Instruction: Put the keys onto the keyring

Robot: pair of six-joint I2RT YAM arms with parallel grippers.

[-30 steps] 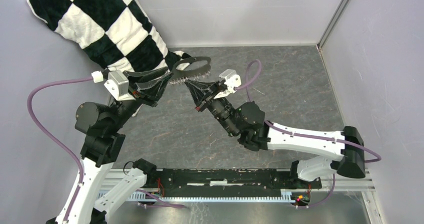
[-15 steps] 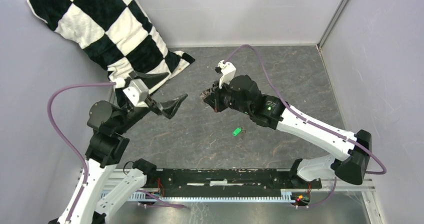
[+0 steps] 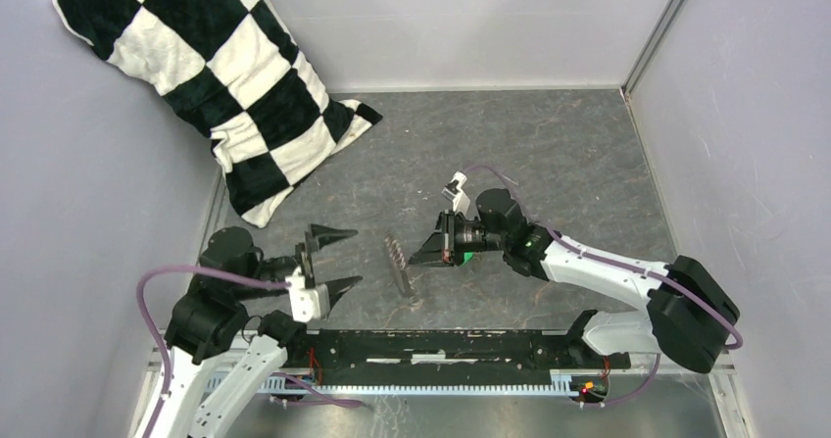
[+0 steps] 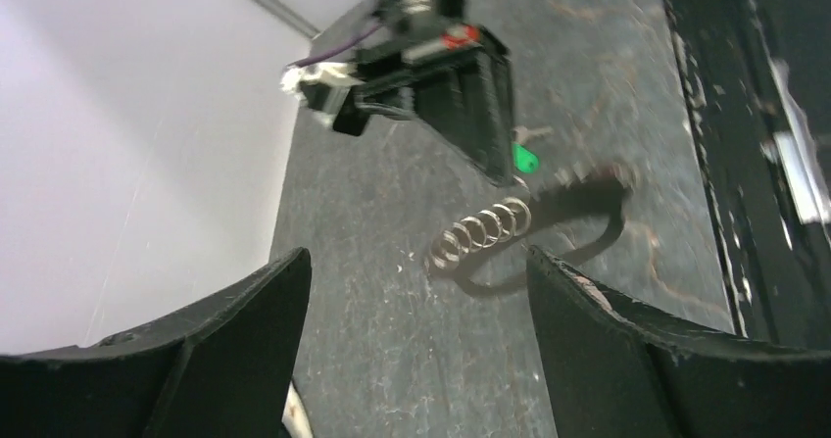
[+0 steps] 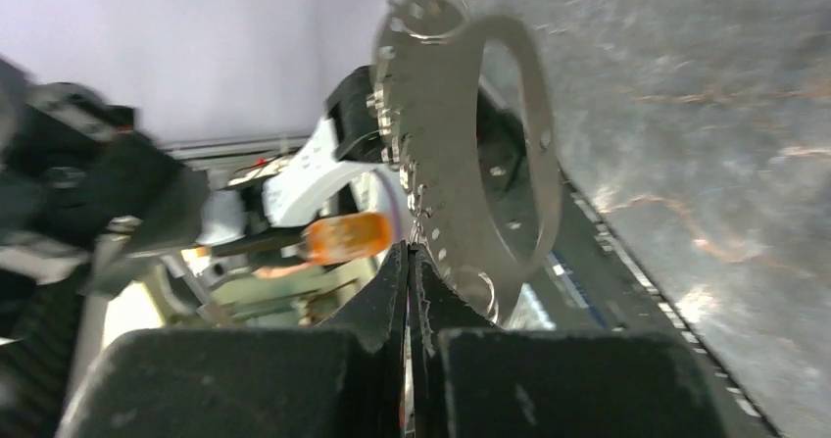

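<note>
Right gripper (image 3: 421, 259) clamped fully shut, well above the counter (image 3: 578, 154), tips pointing toward the left arm; keyring (image 3: 399, 265) up on edge right at those tips rather than lying flat, shadow under it in the left wrist view, so judged pinched by its rim, though exact contact not clear; probably held upright like that to present the open loop sideways to the other arm; row of small rings (image 4: 480, 232) strung along the edge by the right gripper's tips; green-tagged key (image 3: 468, 255) not on the loop, lying on the counter just under the right gripper's body, near the keyring but apart from it, in nobody's grip; left gripper (image 3: 338, 260) spread wide with nothing between the fingers, hovering near the counter's near-left side, aimed at the keyring with a clear gap to it; wide spread and raised pose read as ready for a pickup; judged next need: fetch the key from under the right arm, awkward since that arm covers it; risk of knocking the thin loop out of a rim pinch; threading not yet done; checkered pillow (image 3: 196, 66) far back left, well apart from everything.
</note>
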